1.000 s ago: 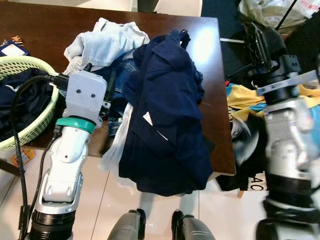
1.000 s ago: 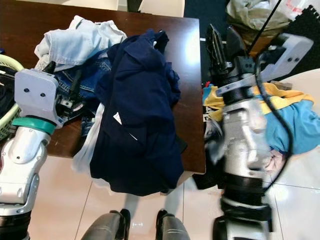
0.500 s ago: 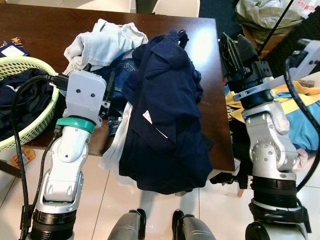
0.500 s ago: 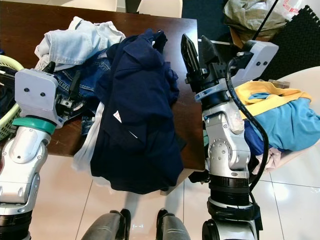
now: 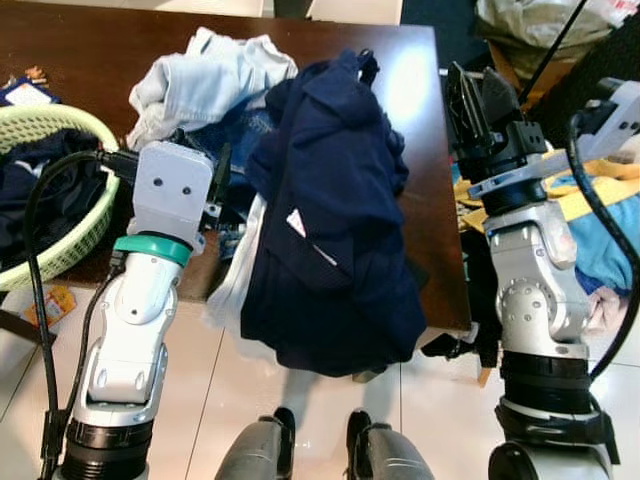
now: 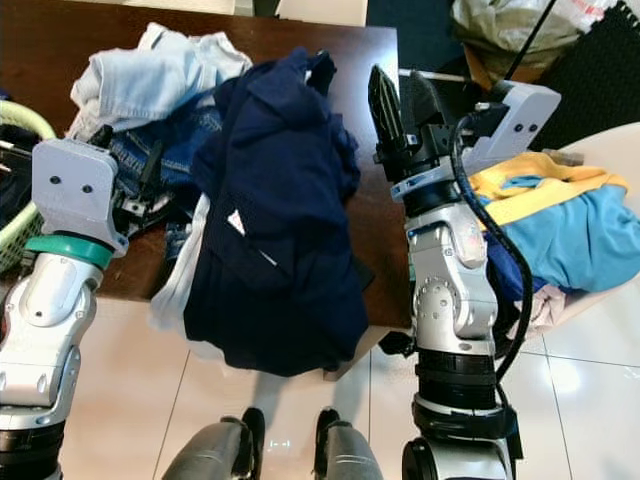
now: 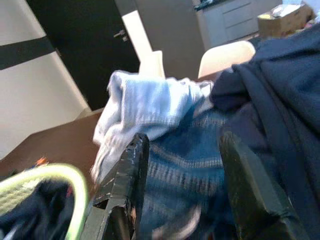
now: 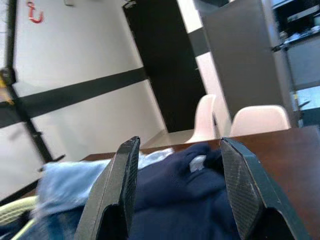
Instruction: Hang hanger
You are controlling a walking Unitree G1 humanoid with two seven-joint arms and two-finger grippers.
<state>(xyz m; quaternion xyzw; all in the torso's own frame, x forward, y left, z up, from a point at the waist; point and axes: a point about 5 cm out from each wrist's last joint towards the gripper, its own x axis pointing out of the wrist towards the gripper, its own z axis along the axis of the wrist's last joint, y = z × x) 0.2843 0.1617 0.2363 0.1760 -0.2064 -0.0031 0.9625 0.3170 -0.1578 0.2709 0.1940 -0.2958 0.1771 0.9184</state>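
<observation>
On the dark counter [image 5: 80, 60], navy garment [image 5: 335, 230] draped over the edge, left gripper [image 7: 182, 175] spread at jeans [image 7: 185, 165], right gripper [image 6: 400, 105] spread alongside.

Left gripper [image 7: 182, 190], right gripper [image 8: 175, 192] agape

Home dining room, wooden table [image 5: 80, 60], laundry basket [image 5: 75, 245], chairs [image 8: 255, 120]
</observation>
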